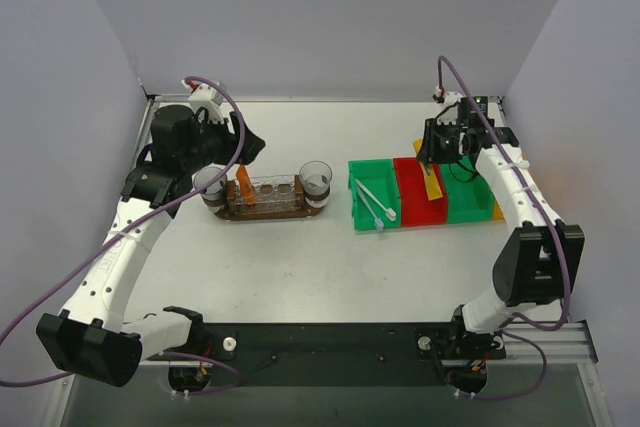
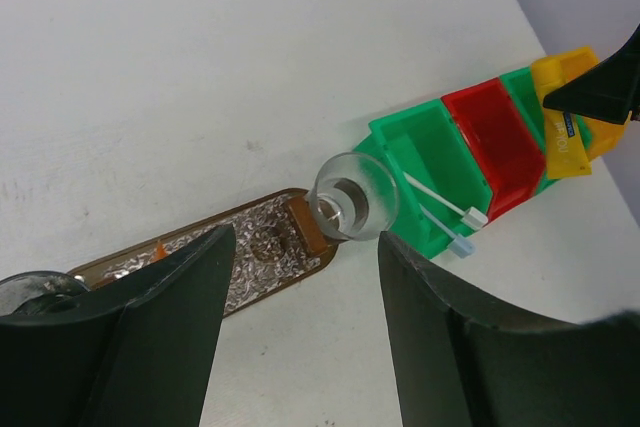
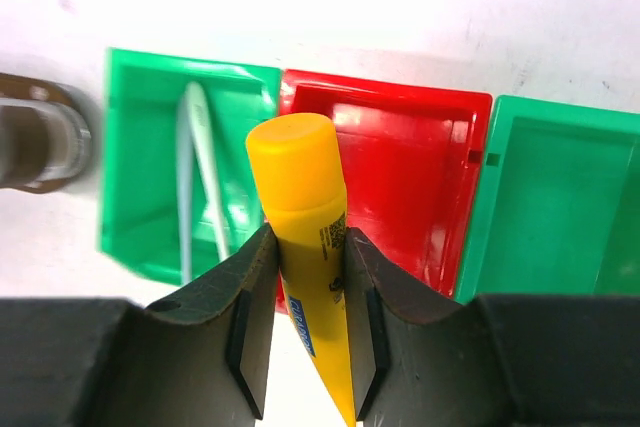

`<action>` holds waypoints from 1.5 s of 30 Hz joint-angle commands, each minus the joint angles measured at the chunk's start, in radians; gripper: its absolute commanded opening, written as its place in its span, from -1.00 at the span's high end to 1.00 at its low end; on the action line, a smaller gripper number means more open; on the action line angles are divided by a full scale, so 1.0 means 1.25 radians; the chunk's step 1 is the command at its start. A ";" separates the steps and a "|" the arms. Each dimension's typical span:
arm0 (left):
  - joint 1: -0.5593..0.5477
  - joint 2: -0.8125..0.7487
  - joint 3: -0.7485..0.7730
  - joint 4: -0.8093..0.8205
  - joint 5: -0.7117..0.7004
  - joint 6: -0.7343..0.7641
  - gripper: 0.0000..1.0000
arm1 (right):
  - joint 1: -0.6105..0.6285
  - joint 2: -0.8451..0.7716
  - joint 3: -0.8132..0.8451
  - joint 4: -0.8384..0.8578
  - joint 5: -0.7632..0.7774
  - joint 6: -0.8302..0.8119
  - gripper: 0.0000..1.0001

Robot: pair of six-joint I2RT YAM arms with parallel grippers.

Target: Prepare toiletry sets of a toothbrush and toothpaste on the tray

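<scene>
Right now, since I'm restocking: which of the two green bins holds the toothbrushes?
The green bin nearest the tray: one white and one light blue toothbrush lie in it. The other green bin, beyond the red bin, shows none.

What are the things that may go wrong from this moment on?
1. The toothpaste tube is pinched by the right jaws just below its cap, flat end free; it might swing or slip while carried.
2. The clear cup stands on the tray's right end; a low approach might knock it over.
</scene>
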 commanded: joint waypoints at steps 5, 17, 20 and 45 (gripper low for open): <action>0.001 -0.002 0.057 0.224 0.205 -0.130 -0.40 | 0.069 -0.212 0.023 0.078 -0.116 0.174 1.00; -0.090 0.034 0.028 0.466 0.355 -0.320 -0.41 | 0.316 -0.284 0.010 0.459 -0.127 0.523 1.00; -0.107 0.034 0.006 0.500 0.355 -0.346 -0.42 | 0.366 -0.270 0.029 0.492 -0.112 0.555 1.00; -0.160 0.074 -0.038 0.566 0.407 -0.429 0.21 | 0.458 -0.225 0.043 0.615 -0.101 0.629 1.00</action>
